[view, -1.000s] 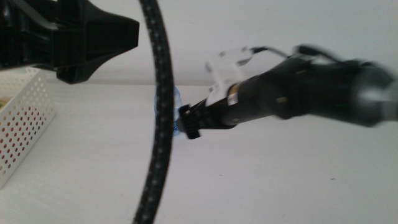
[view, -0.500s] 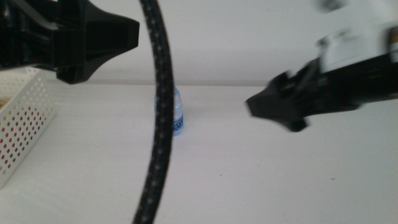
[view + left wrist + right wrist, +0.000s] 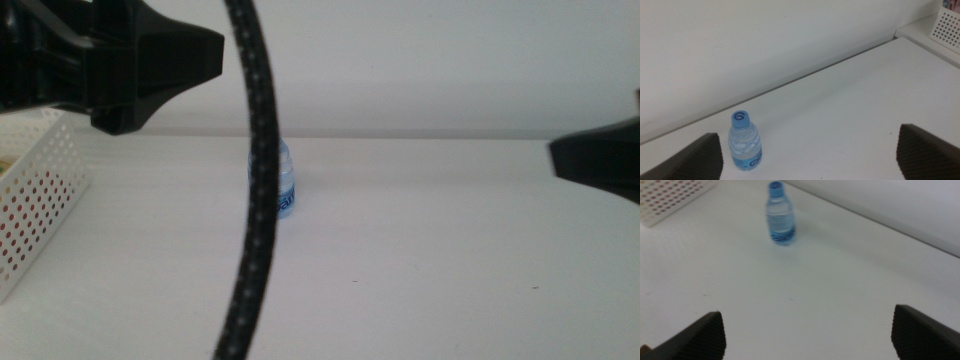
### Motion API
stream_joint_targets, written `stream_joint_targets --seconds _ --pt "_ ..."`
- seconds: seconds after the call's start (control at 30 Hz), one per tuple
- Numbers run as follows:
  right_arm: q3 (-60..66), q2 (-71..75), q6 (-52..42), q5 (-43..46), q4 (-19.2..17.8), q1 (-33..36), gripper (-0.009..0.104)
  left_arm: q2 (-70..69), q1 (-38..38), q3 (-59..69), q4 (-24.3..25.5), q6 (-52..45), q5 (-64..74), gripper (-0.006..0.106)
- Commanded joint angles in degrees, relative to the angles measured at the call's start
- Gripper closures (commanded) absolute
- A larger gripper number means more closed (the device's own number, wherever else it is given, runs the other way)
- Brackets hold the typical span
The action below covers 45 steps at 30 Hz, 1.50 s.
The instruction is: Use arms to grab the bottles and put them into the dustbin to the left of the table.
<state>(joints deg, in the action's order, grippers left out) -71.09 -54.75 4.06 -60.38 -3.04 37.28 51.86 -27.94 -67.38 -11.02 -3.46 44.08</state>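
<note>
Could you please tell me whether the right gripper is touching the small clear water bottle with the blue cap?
Apart. In the right wrist view, bare white table lies between the open right gripper and the upright small clear blue-capped water bottle.

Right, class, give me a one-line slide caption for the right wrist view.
Open right gripper faces the upright blue-capped water bottle on the white table, dustbin beyond.

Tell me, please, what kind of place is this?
Probably a robot test bench or lab, not a home: a bare white table against a plain wall, two arms mounted over it, one water bottle and a perforated white dustbin.
</note>
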Motion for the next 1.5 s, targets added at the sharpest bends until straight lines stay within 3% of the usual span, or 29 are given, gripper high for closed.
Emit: stream_joint_targets --seconds 0.0,0.2,0.33,0.57,1.2,1.47 --pt "1.7 1.3 -3.0 -0.5 1.1 -2.8 0.007 -0.3 -0.6 -0.1 0.0 0.4 -1.0 0.008" --pt "3.8 2.5 -8.7 1.5 7.7 -4.3 0.007 -0.3 -0.6 -0.1 0.0 0.4 -1.1 0.008" --pt "3.8 2.5 -9.9 2.5 8.7 -2.9 0.007 -0.3 -0.6 -0.1 0.0 0.4 -1.0 0.008" --pt "3.9 3.4 -9.1 4.0 6.8 2.7 0.007 -0.3 -0.6 -0.1 0.0 0.3 -1.0 0.008" --pt "3.9 3.4 -8.2 4.2 5.7 2.7 0.007 -0.3 -0.6 0.0 0.7 -2.6 0.4 0.008" --pt "3.9 3.4 -8.2 4.2 6.5 2.7 0.007 -1.8 -0.6 14.8 0.0 -6.8 -17.1 0.008"
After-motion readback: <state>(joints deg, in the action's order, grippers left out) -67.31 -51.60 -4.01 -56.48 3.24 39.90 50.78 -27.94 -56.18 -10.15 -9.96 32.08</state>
